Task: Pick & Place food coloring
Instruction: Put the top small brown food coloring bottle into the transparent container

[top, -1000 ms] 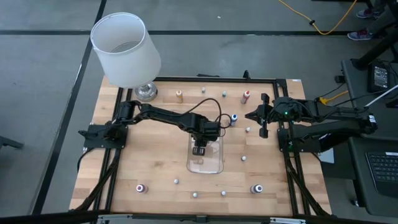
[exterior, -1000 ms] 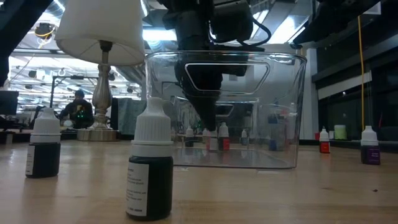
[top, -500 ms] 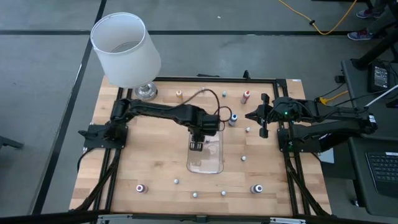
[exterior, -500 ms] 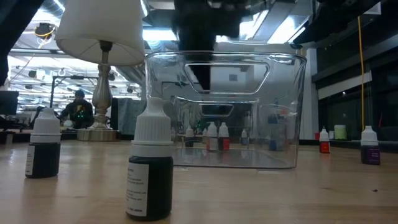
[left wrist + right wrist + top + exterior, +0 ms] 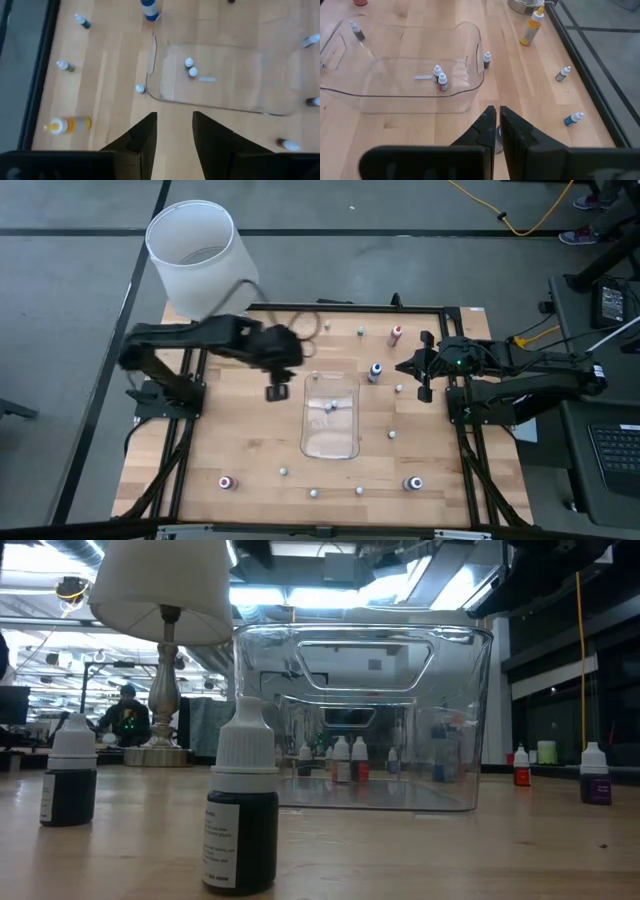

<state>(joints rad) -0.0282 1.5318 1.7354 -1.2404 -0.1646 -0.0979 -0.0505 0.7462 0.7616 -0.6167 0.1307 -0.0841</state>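
Two tiny food coloring bottles (image 5: 330,407) stand together on the floor of the clear plastic tray (image 5: 345,442); they also show in the left wrist view (image 5: 191,68) and the right wrist view (image 5: 440,79). Several more bottles stand scattered on the wooden table, among them a blue one (image 5: 376,370) and a red one (image 5: 396,335). My left gripper (image 5: 277,390) hangs open and empty above the table just left of the tray (image 5: 173,115). My right gripper (image 5: 422,380) waits shut at the table's right (image 5: 497,109).
A lamp with a white shade (image 5: 200,260) stands at the far left corner. An orange bottle (image 5: 67,124) stands near it. Loose bottles stand along the near edge (image 5: 228,482) (image 5: 411,483); two show close in the low view (image 5: 240,810) (image 5: 70,770).
My left gripper has risen out of the tray and swung toward the table's left edge, and now hangs beside the tray. The two bottles in the tray stand uncovered. My right arm has kept still.
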